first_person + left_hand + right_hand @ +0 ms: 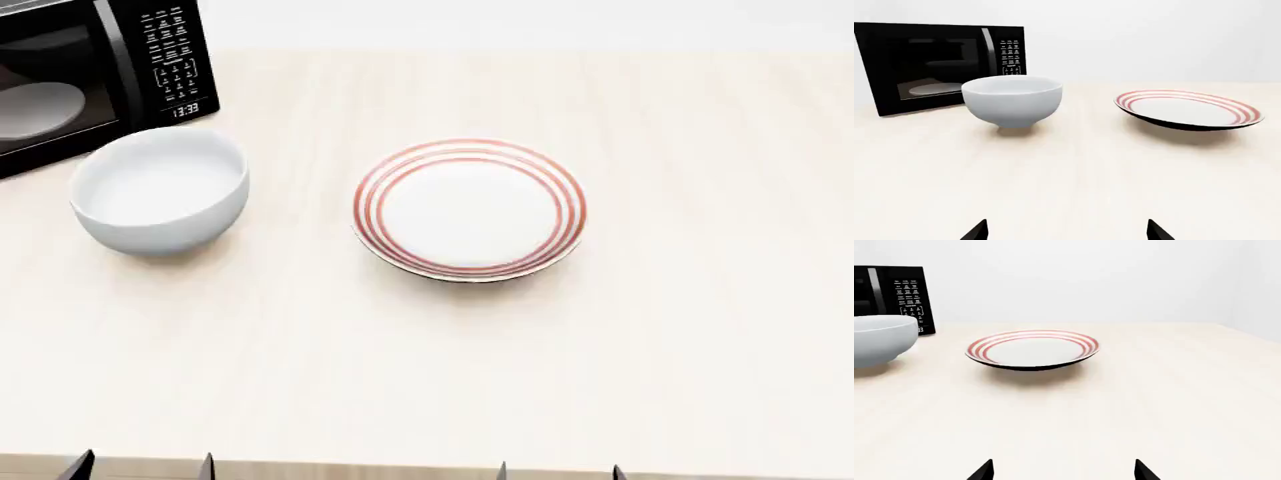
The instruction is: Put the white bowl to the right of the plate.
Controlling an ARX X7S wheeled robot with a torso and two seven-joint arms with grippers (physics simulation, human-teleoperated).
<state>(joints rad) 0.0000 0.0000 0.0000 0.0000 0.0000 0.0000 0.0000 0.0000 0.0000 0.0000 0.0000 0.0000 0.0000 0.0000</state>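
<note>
While the pale wooden surface (641, 350) fills most of your head view, the black microwave (94, 70) sits at about ten o'clock, its keypad facing you. Your plate (469, 208) lies flat near the middle, white with two thin red-orange rings round its rim. The white bowl (160, 188) stands upright at nine o'clock of the plate, apart from it and just in front of the microwave: plain, glossy, deep, thick-walled. Your left pincer (1066, 231) shows only two dark tips, set wide apart, holding nothing. Your right pincer (1062, 471) looks the same, spread wide and touching nothing, low at six o'clock.
</note>
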